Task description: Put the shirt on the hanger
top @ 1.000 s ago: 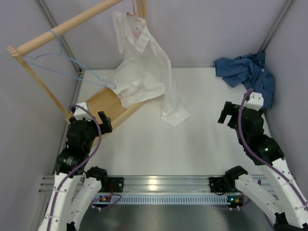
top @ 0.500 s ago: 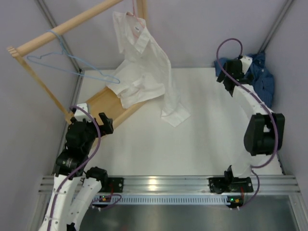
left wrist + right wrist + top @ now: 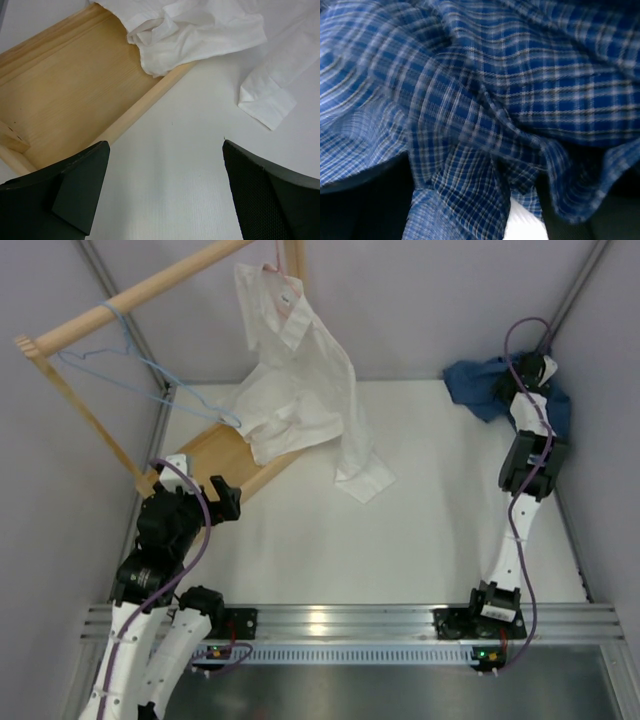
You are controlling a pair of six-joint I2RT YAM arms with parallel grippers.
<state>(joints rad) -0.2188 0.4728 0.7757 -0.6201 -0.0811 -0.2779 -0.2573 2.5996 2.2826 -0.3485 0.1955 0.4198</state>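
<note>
step in hand: reach and grasp of the shirt (image 3: 482, 386); hanging not begun; task is at its start.

the shirt lies crumpled in the upper right of the top view, in the far corner of the desk (image 3: 430, 520), against the wall; the hanger (image 3: 226, 416) hangs bare from the wooden rail (image 3: 150, 285) in the upper left, well apart from the shirt.

right arm: stretched nearly straight up the right side of the frame, wrist bent over the heap; right gripper (image 3: 532, 368) on or just above the cloth; in the wrist view checked fabric fills the frame; right gripper (image 3: 475, 220) has its jaws closing, the dark fingers at the lower left and lower right corners with a fold of cloth sagging between them; view blurred, contact with the cloth not certain.

left arm: folded low in the lower left of the frame; left gripper (image 3: 222, 496) hovers at the near edge of the rack's base board (image 3: 65, 85); left gripper (image 3: 165, 195) jaws released and wide, grasping nothing; white shirt (image 3: 300, 390) drapes from the rail onto the board and the desk.

next move, as judged: clench the right jaws on the fold, ideally near the collar (collar not identifiable here), then lift and carry across the desk toward the hanger; the left arm is likely needed to steady the wire; risk: grabbing several layers at once.
</note>
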